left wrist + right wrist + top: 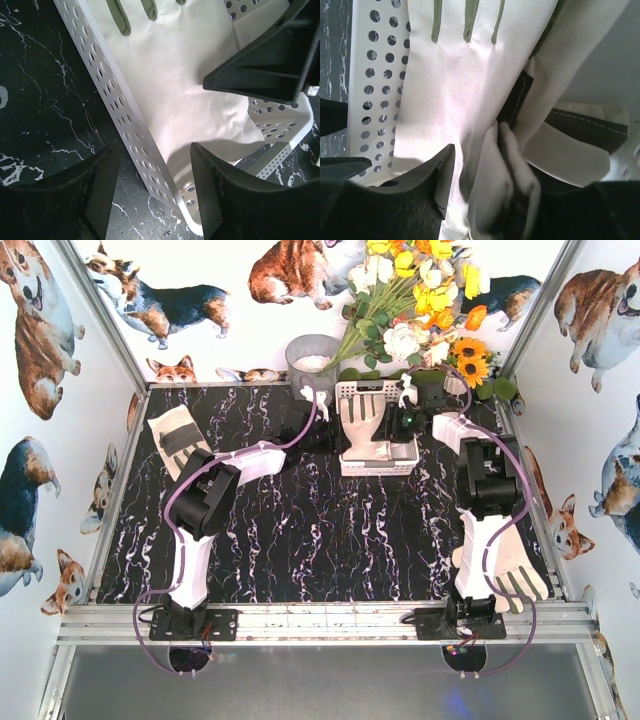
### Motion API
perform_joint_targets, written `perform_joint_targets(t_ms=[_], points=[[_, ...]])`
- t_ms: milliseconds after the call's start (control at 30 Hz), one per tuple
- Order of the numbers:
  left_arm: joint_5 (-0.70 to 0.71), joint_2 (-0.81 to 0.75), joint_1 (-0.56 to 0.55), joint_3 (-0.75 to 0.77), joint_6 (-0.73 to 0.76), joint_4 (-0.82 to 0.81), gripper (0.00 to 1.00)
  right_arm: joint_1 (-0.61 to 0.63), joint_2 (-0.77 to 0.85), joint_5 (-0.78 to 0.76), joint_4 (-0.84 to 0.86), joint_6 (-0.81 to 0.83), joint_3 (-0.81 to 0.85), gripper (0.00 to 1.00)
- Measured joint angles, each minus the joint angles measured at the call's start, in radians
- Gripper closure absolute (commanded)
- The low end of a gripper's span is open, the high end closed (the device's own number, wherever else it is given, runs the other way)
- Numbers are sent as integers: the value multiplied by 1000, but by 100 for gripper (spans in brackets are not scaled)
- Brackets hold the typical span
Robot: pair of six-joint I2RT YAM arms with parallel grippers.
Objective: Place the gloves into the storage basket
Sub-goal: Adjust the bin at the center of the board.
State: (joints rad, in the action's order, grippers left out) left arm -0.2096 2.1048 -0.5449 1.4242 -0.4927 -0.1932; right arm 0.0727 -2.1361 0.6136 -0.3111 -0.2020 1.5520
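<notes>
The white slotted storage basket (378,468) stands at the back of the table with a cream glove (365,425) lying flat in it. My left gripper (325,430) is open and straddles the basket's left wall (100,75), with a gap on each side. My right gripper (405,420) hovers low inside the basket, open. A raised fold of the glove (455,85) stands between its fingers (432,182). A cream piece with a dark grey panel (585,127) lies beside it. Another glove (178,438) lies at the far left, and one more (512,562) at the near right beside the right arm.
A grey metal bucket (312,360) stands behind the basket to the left, and a bunch of artificial flowers (420,300) leans over the back right. An aluminium rail (320,622) runs along the near edge. Printed walls close in both sides.
</notes>
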Motion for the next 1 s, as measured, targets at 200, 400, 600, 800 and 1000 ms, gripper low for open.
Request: perform_joint_targets(t_ms=[200, 400, 600, 800, 1000], points=[[17, -22, 0, -4, 18, 11, 40, 1, 79, -68, -26, 38, -30, 35], [48, -79, 0, -29, 45, 32, 28, 6, 177, -145, -35, 69, -82, 27], [104, -189, 0, -96, 90, 68, 16, 6, 314, -228, -40, 86, -153, 25], [190, -384, 0, -196, 124, 116, 13, 6, 509, -345, -48, 87, -247, 27], [278, -661, 2, -333, 115, 202, 4, 6, 716, -519, -74, 0, -366, 26]])
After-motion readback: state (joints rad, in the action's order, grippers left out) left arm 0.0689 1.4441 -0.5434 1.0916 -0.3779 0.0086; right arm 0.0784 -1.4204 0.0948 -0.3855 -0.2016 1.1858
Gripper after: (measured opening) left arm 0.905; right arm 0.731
